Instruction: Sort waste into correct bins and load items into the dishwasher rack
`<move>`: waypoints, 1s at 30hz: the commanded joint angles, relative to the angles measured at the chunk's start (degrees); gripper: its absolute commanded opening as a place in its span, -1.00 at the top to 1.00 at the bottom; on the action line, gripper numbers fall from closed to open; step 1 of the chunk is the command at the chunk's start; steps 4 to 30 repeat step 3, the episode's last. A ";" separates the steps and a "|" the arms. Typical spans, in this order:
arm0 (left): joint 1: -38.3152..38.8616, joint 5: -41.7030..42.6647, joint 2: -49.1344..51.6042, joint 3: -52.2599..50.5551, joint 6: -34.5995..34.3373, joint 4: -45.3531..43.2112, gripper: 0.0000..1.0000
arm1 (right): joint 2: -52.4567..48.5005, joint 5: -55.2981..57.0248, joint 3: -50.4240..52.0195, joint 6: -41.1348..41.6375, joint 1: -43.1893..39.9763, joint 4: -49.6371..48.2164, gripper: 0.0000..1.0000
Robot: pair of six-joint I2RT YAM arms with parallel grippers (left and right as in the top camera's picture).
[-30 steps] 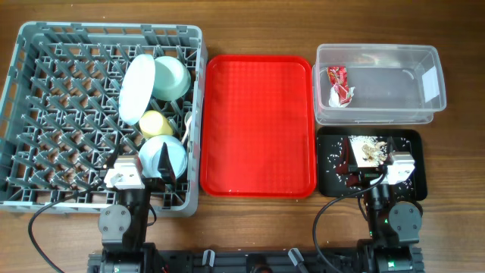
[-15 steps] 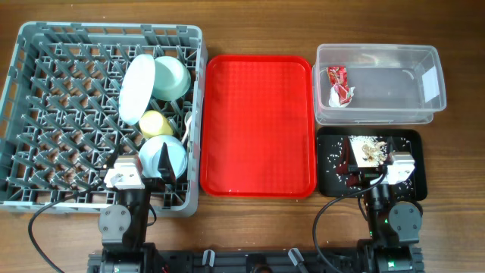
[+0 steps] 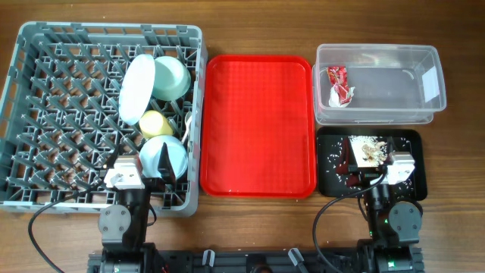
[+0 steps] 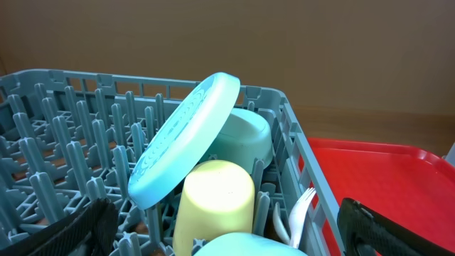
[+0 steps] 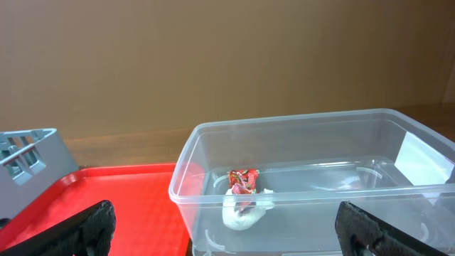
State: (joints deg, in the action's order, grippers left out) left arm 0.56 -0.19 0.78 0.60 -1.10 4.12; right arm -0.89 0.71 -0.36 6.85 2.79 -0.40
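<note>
The grey dishwasher rack (image 3: 45, 114) holds the light blue plate (image 3: 137, 89) on edge, the mint-green bowl (image 3: 173, 77), the yellow cup (image 3: 156, 122), the pale blue cup (image 3: 162, 155) and a white fork (image 4: 304, 206) with the spoon beside it. Red-and-white wrappers (image 3: 339, 85) lie in the clear tub (image 3: 413, 76); they also show in the right wrist view (image 5: 243, 190). Whitish food scraps (image 3: 369, 149) lie in the black tray (image 3: 413, 140). My left gripper (image 4: 227, 227) is open above the rack's front right part. My right gripper (image 5: 227, 227) is open and empty above the black tray.
The flat red serving tray (image 3: 258, 125) lies between the rack and the bins, with nothing on it. Both arm bases stand at the table's front edge. Bare wooden table runs along the far side.
</note>
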 commanded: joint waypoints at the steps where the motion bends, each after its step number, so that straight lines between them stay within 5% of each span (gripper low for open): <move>1: -0.35 -0.94 -0.50 -0.28 1.09 0.02 -1.00 | 0.61 1.16 0.07 0.74 -0.31 -0.22 -0.99; 30: -0.35 -0.94 -0.50 -0.28 1.09 0.02 -1.00 | 0.61 1.16 0.07 0.74 -0.31 -0.22 -0.99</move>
